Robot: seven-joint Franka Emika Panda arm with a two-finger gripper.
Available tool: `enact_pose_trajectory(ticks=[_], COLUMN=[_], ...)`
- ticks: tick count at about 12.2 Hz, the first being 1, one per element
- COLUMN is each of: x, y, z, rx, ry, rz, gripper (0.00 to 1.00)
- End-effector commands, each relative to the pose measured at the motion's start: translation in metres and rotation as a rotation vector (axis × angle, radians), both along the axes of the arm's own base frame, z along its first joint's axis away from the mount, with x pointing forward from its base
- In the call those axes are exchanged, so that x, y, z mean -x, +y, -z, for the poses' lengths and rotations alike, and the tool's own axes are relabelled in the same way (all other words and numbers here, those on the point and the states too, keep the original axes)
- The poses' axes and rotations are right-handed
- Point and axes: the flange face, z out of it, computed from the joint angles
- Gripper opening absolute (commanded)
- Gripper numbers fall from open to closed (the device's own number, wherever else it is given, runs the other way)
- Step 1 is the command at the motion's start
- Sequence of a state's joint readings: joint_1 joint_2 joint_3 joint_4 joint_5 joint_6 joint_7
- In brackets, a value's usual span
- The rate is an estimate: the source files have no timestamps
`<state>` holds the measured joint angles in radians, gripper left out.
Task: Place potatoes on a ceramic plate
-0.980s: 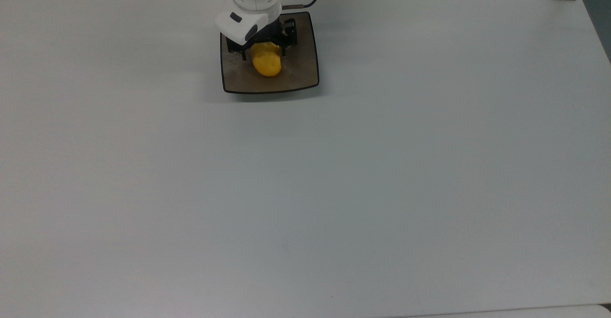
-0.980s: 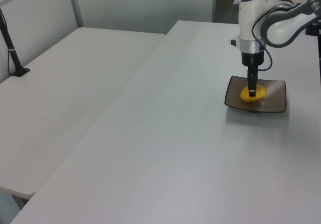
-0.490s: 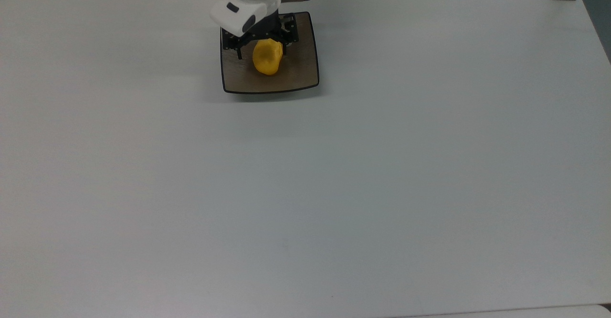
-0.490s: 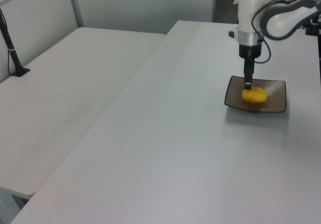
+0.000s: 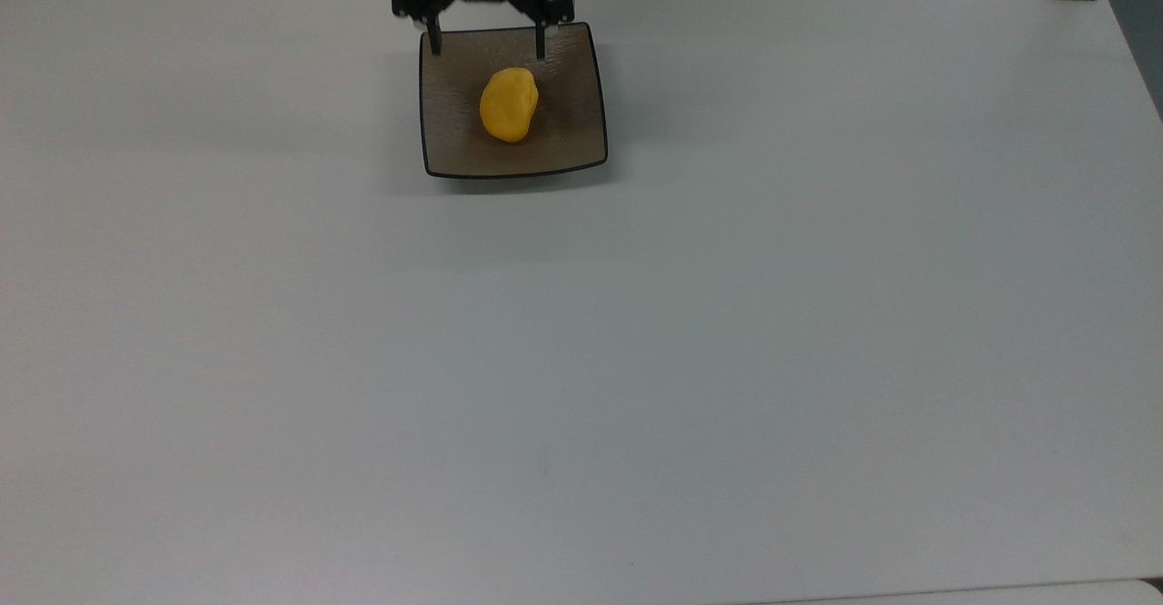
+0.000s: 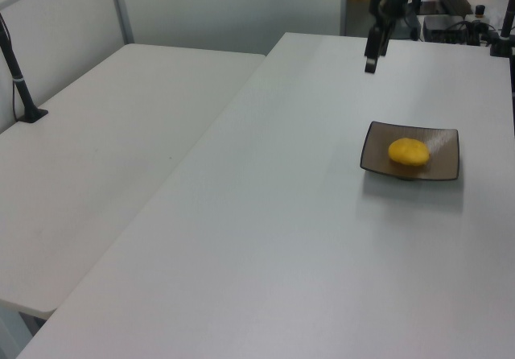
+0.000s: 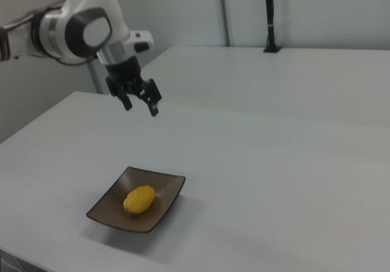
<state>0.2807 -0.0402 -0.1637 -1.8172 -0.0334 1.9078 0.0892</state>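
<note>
- The gripper (image 5: 488, 46) is no longer down around the potato (image 5: 509, 104): a second ago its fingers straddled the yellow lump on the plate, and now it hangs high above the desk (image 5: 636, 332), with clear air between it and the plate in the right view.
- Its two fingers stand wide apart with nothing between them; in the top view the fingertips (image 5: 435, 45) show over the far edge of the ceramic plate (image 5: 572, 146).
- The potato lies alone on the square brown plate, near its middle, long axis running roughly from the plate's far edge toward its near edge in the top view. It touches only the plate, not the rim.
- In the left view the gripper (image 6: 370, 63) is well apart from the potato (image 6: 409, 151) and from the plate (image 6: 445, 169).
- In the right view the potato (image 7: 139, 199) rests flat in the plate (image 7: 113, 218), and the gripper (image 7: 141, 108) hangs above and behind it.
- Judgement: the release and lift-off look complete, so the placement seems done. With one potato on the desk and it sitting steady, little seems left besides the arm clearing away.
</note>
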Motion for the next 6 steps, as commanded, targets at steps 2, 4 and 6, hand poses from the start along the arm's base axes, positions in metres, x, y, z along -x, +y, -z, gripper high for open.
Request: enact_pose_trajectory(ticks=[2,4,6], x=[0.018,0.031,0.025], y=[-0.014,-0.019,-0.009], z=[-0.073,-0.093,-0.087], rx=[-0.032,-0.051,-0.046], ry=[0.066,0.096,0.079], rz=[0.145,0.156,0.125], gripper=[1.00,1.00,1.00])
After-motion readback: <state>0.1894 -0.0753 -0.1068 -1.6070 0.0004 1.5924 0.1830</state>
